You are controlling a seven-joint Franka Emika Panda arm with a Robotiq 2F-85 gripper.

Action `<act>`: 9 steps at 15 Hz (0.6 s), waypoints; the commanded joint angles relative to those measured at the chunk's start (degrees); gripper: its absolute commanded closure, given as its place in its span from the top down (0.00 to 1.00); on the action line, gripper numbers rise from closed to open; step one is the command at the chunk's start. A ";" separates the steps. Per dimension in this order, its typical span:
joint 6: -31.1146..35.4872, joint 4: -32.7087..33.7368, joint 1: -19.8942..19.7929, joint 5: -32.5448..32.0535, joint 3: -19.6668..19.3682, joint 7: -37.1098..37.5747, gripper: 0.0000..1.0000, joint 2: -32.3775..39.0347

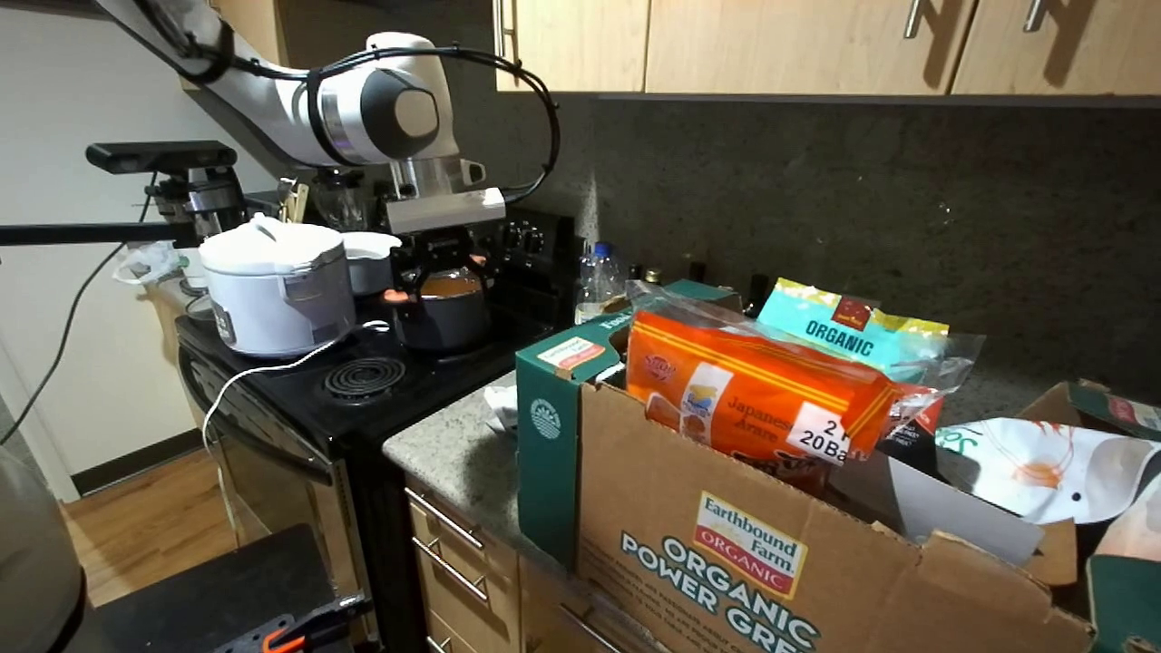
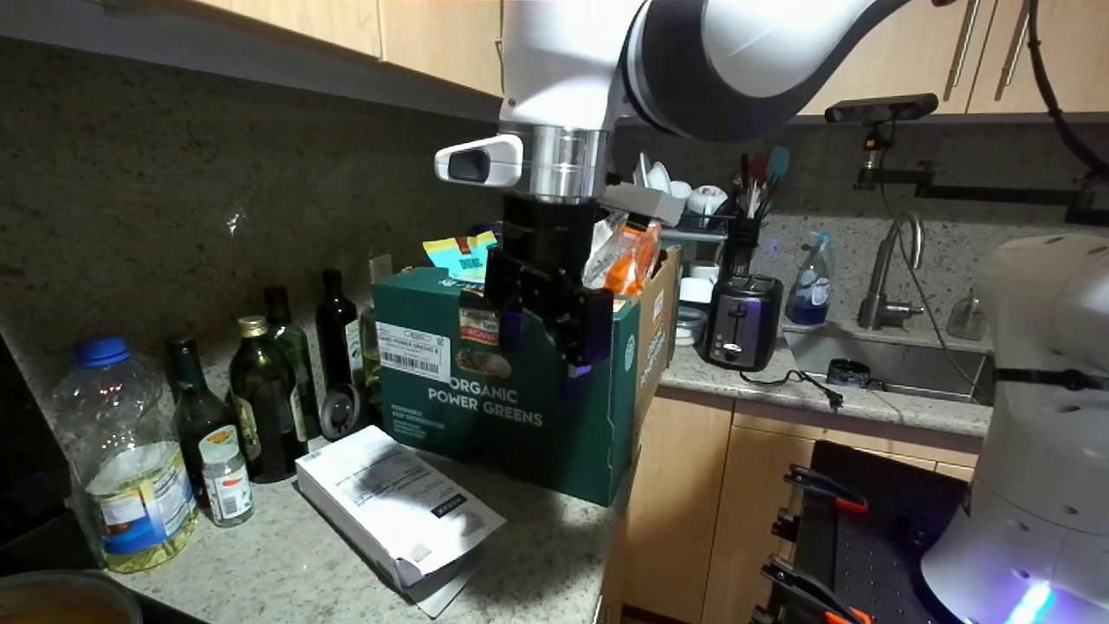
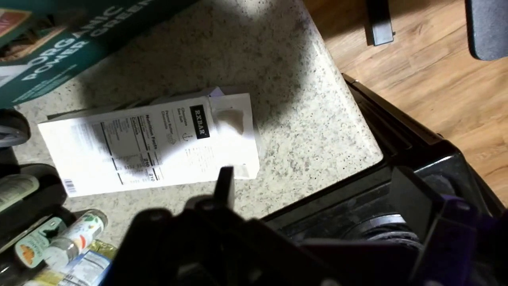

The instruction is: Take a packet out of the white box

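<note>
Black two-fingered gripper point(image 3: 314, 176) I steer remotely, fingers point(image 3: 225, 184) wide apart, flat white cardboard box point(image 3: 131, 153) below on speckled grey counter point(image 3: 305, 135)

Kitchen around me: pot point(image 1: 444, 322) is sitting on black stove point(image 1: 435, 385), coil burner point(image 1: 363, 379) showing near it; wooden cupboards point(image 1: 798, 45) are hanging above speckled counter point(image 1: 453, 444); toaster point(image 2: 745, 325) is standing near sink point(image 2: 918, 373), faucet point(image 2: 880, 277) curving over; bottles point(image 2: 264, 407) are lining backsplash point(image 2: 173, 217).
</note>
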 commanded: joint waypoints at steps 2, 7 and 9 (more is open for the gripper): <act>-0.09 0.10 -2.61 0.36 2.60 -0.25 1.00 0.26; -0.09 0.10 -2.62 0.37 2.66 -0.24 1.00 -0.11; 1.19 0.26 -2.66 0.28 3.38 -0.23 1.00 2.28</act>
